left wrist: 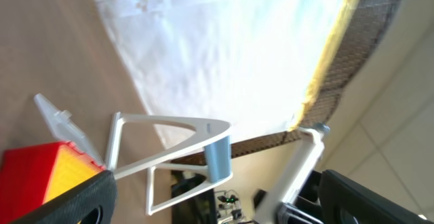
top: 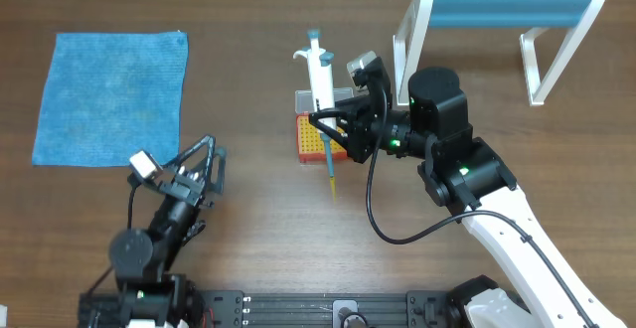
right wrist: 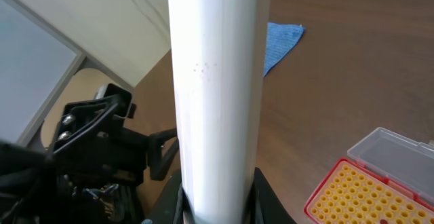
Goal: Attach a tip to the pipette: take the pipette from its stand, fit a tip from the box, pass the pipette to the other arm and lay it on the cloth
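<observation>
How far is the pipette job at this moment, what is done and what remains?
Done: the pipette is off its stand, and a yellow tip looks fitted. In hand: the right gripper holds it near the tip box. Left: passing it to the open left gripper, then laying it on the blue cloth.

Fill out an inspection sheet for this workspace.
Surface: wooden table.
Job's things: pipette held, yellowish tip seemingly fitted; tip box open beside it; stand at far right; blue cloth flat at far left.
Clutter: nothing seen.
Grippers: right gripper, jaws shut on the pipette; left gripper, jaws open, holding nothing.
Cables: black cable loops off the right arm.
Surroundings: pale surfaces past the table's edge, unclear.
</observation>
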Robot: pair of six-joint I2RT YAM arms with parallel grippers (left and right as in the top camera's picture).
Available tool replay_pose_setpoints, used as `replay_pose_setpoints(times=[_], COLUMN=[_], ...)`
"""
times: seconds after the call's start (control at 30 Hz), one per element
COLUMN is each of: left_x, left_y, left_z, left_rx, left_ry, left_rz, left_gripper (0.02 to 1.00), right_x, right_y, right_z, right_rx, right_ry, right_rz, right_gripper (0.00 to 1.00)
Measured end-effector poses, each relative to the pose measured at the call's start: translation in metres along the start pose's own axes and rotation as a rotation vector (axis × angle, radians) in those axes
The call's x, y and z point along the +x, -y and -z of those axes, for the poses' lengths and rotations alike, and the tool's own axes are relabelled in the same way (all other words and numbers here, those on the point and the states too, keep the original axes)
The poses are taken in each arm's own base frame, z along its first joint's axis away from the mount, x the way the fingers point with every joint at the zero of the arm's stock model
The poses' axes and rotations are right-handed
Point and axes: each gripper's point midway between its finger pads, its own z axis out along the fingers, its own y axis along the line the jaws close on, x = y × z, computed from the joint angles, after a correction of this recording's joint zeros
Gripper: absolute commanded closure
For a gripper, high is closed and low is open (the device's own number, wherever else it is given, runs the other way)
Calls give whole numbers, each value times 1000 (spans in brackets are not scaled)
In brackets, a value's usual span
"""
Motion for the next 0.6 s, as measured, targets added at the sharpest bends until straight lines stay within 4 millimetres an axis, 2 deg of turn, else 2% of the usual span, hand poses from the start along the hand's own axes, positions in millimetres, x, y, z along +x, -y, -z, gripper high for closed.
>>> replay_pose_setpoints(times=[0.07,0.1,0.13,0.17,0.2,0.23,0.33,0.43,0.6], left_x=[1,4,9,16,24,33,74,102,113], left_y=[3,24,56,74,104,112,112,108,103], left_z=[-24,-42,-64,-76,-95,-101,-117,-117,-114], left_rx=[-56,-25,55,108,206,249,352,408,430], left_ry=[-77,-149,-255,-336,-471,-563,-867,-1022,-1074], left_rz=[-17,-83,-183,-244,-345,-389,-445,-458,-465], left_gripper=[64,64,62,64,64,64,64,62,77], right_x=[2,2,2,1,1,2,1,5,10], right_y=[-1,-2,-2,-2,-2,-2,-4,-14,-30], right_z=[0,0,0,-1,-1,-1,-1,0,3], right_rx=[-8,-12,-15,-16,-16,-16,-24,-85,-178], right_ry=[-8,-9,-12,-7,-9,-10,-10,-32,-66], right_rz=[-12,-12,-14,-10,-13,-19,-32,-45,-56], right_gripper=[921,921,919,921,921,919,921,921,921])
